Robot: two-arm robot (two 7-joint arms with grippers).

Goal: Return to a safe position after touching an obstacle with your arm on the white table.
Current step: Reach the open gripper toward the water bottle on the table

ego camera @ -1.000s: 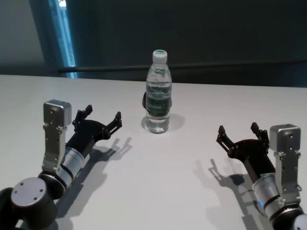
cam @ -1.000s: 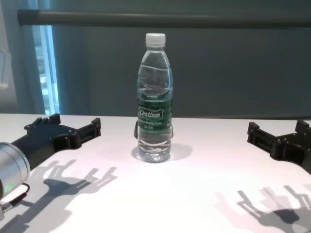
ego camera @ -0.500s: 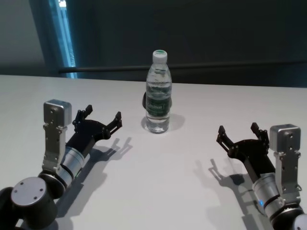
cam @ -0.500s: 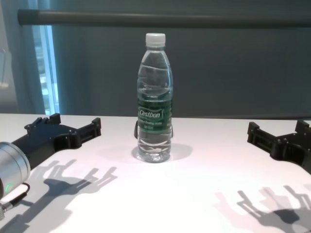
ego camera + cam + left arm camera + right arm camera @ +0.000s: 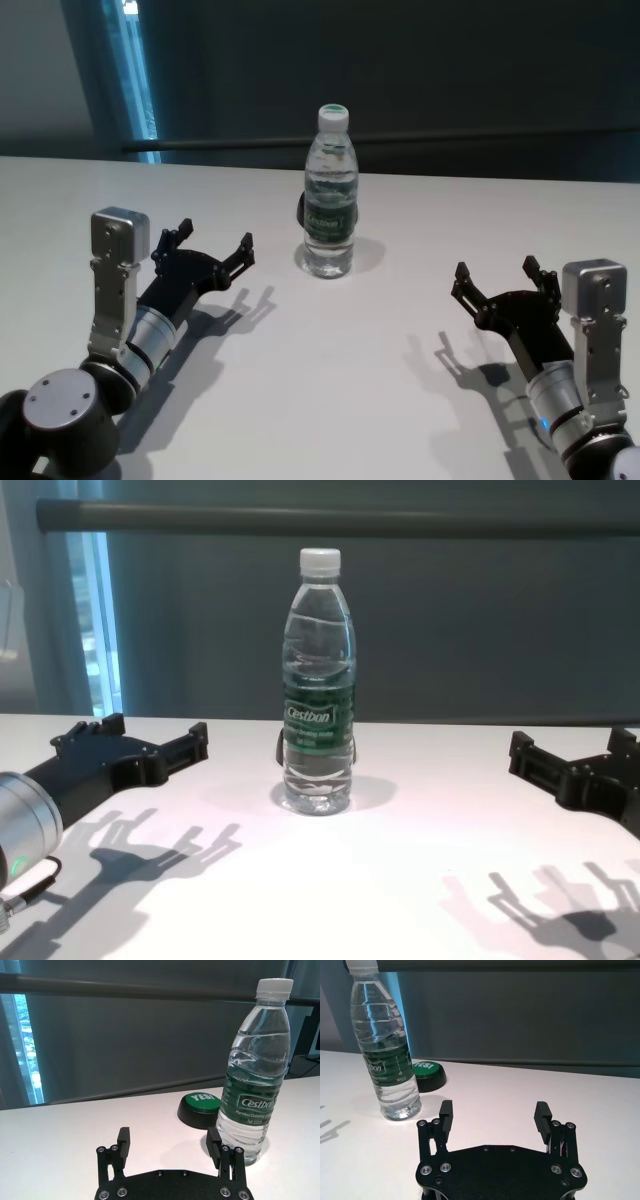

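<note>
Standing unchanged from the earlier frames at upper centre of the white table (image 5: 330, 360), the clear white-capped bottle (image 5: 330, 200) shows a green "Cestbon" label, while the left gripper (image 5: 212, 252) and right gripper (image 5: 497, 283), lower left and right, gape wide and empty.

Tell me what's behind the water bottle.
Behind the water bottle on the white table sits a black-based button with a green "YES" top. In the head view the bottle covers most of it.
</note>
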